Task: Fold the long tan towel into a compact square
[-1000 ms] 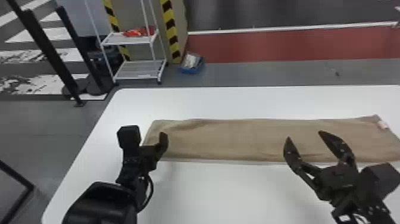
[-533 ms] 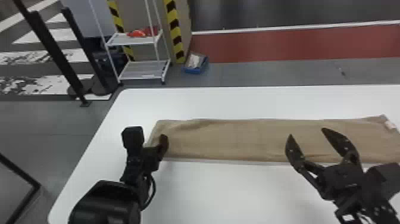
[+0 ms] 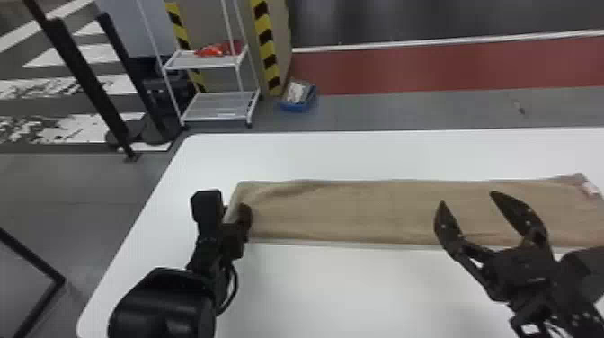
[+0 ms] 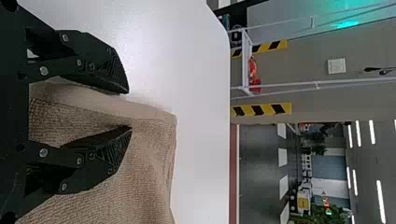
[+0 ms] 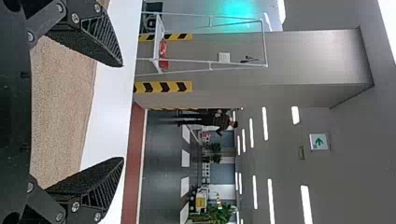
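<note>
The left claw is hanging by the left end of the long tan towel. Its two fingers are standing apart — they aren't pinching anything. In the left wrist view, one finger is sitting over the towel and the other is sitting beside its edge, with the edge running between them. I can't tell if the fingers are touching the cloth.

The right claw is opening wide too, with a big gap between its fingers. It is hanging over the near side of the towel, closer to the right end, and it is holding nothing.

The towel is lying flat and stretching from left to right like a long strip. A little white tag is showing at its far right corner. Under it all, a white table is holding the towel up.

Past the table, a white rack is standing on the floor, and red stuff is lying on its upper shelf. A blue tray is sitting near the rack — yellow and black stripes are going up between them.
</note>
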Tool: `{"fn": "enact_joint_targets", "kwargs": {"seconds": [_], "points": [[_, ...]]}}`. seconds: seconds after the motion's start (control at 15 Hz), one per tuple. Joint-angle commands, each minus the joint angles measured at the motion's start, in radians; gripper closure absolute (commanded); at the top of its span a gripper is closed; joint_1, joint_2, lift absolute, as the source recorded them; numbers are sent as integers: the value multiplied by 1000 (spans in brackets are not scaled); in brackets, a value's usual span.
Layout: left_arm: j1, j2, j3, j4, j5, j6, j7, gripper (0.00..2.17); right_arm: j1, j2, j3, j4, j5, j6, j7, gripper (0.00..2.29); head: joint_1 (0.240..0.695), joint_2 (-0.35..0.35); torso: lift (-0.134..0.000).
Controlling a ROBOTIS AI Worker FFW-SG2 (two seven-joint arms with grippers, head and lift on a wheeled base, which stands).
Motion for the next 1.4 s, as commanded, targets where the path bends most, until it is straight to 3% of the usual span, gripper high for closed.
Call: {"fn": "enact_joint_targets", "kwargs": {"seconds": [0.0, 0.13, 0.53, 0.87, 1.0, 1.07, 1.2, 1.33], "points": [[1, -1, -1, 1, -4, 19, 1, 741, 0, 0, -1, -1, -1, 1, 0, 191, 695, 182, -124], [2, -3, -4, -10, -4, 6, 22, 1342, 0, 0, -1, -1, 0, 1, 0, 191, 695, 182, -124], [50, -3, -1, -187, 13, 9, 22, 1359, -23, 0, -2, 14, 4, 16, -3, 191, 695, 175, -124], [29, -21, -30, -337, 55, 193, 27, 1359, -149, 0, 16, 174, 4, 13, -11, 211, 695, 133, -124], [9, -35, -39, -388, 116, 286, 33, 1359, -215, 0, 42, 249, 2, 19, -6, 545, 695, 112, -124], [-4, -38, -44, -411, 150, 313, 34, 1359, -238, 0, 56, 276, 2, 19, 0, 836, 695, 102, -124], [-51, -47, -85, -455, 170, 421, 50, 1359, -285, 6, 80, 335, -10, 16, 0, 1764, 695, 78, -124], [-105, -72, -120, -478, 191, 467, 70, 1359, -331, 8, 100, 401, -16, 13, 2, 1865, 695, 60, -124]]}}
